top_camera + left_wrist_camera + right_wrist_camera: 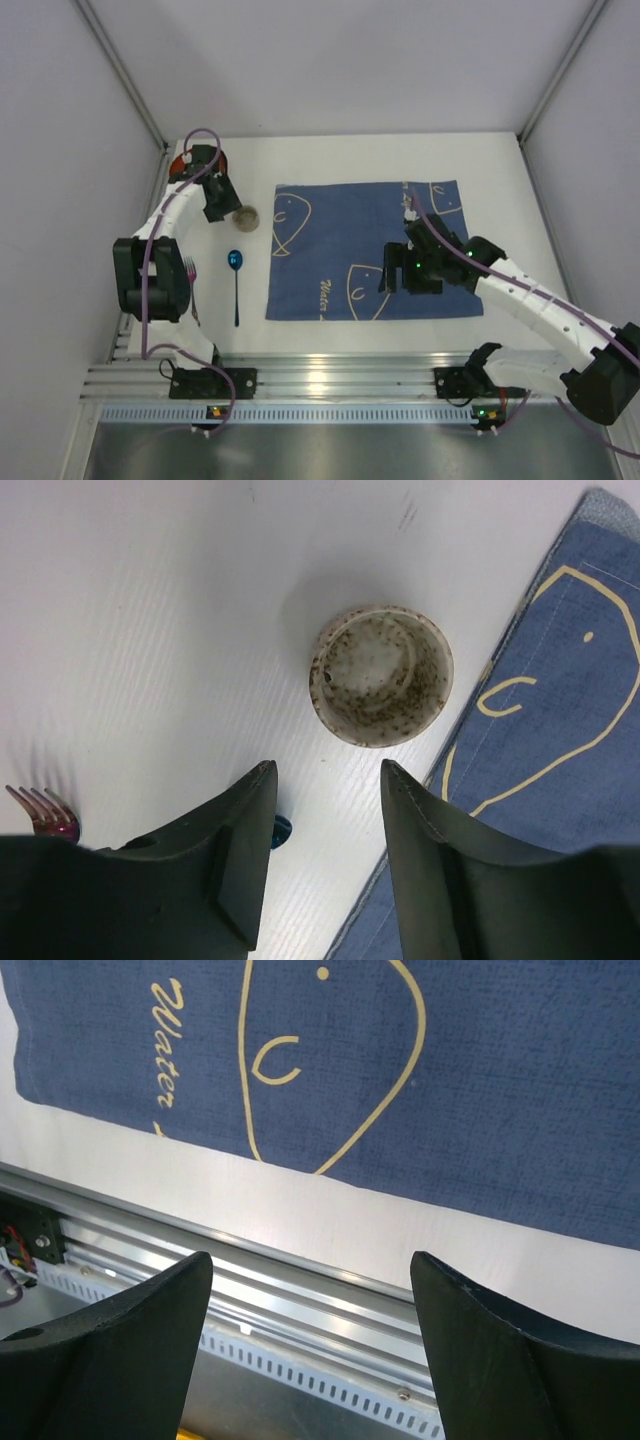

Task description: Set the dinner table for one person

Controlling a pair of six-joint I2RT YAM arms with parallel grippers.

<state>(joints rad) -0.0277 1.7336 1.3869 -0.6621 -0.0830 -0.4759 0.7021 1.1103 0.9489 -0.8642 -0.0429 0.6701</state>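
Left gripper (pixel 325 772) is about half open with nothing in it, lined up on the small speckled cream ceramic cup (pixel 382 675). The cup stands upright on the big plain white matte dinner table (pixel 330 150), just beside the blue cloth with pale line drawings (pixel 560 730). The table itself is rigid and flat, a surface to set things on, not something I'd grab. I reckon the cup is light, stiff, glazed-slick and chippable, so I'd pinch across its body, gently. Right gripper (pixel 310 1265) hangs parted and empty over the cloth's near edge.
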